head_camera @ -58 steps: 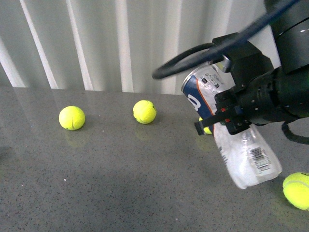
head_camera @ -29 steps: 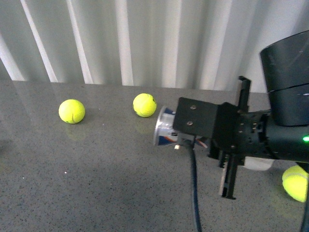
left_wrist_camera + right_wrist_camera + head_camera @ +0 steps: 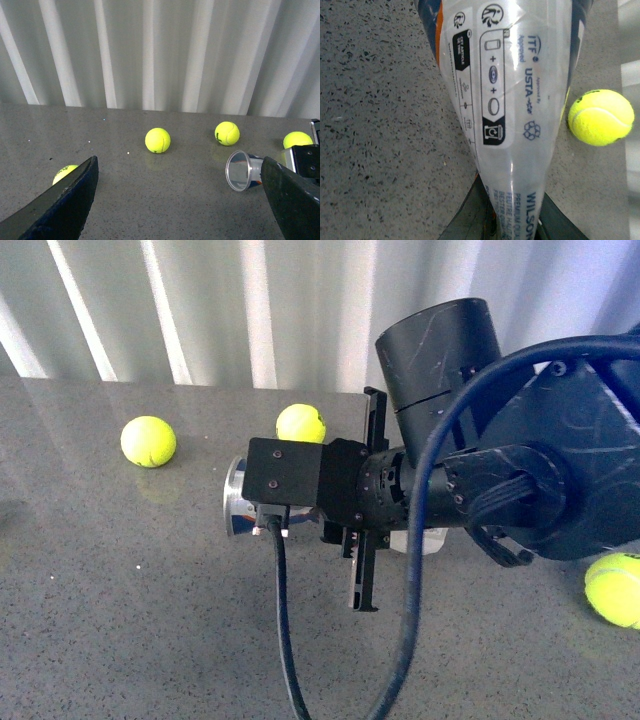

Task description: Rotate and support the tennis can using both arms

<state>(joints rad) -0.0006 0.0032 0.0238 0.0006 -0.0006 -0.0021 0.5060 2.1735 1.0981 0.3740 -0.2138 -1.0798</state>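
The tennis can [image 3: 236, 500] lies nearly level just above the grey table, its silver rim pointing left. My right arm [image 3: 520, 480] covers most of it. In the right wrist view the clear, labelled can [image 3: 505, 100] runs away from my right gripper [image 3: 512, 227], whose dark jaws are shut on its near end. My left gripper [image 3: 180, 210] is open, its two black fingers [image 3: 65, 205] spread wide with nothing between them. From there the can's open mouth [image 3: 240, 171] shows to one side, apart from the fingers. The left arm does not show in the front view.
Yellow-green tennis balls lie on the table [image 3: 120, 620]: one at the far left [image 3: 148, 441], one behind the can [image 3: 300, 424], one at the right edge [image 3: 615, 590]. A thick black cable [image 3: 285, 640] hangs in front. A white corrugated wall [image 3: 200, 310] closes the back.
My right arm has turned the can from a steep tilt to nearly level. The rim has swung down and to the left, and the arm now hides most of the can.
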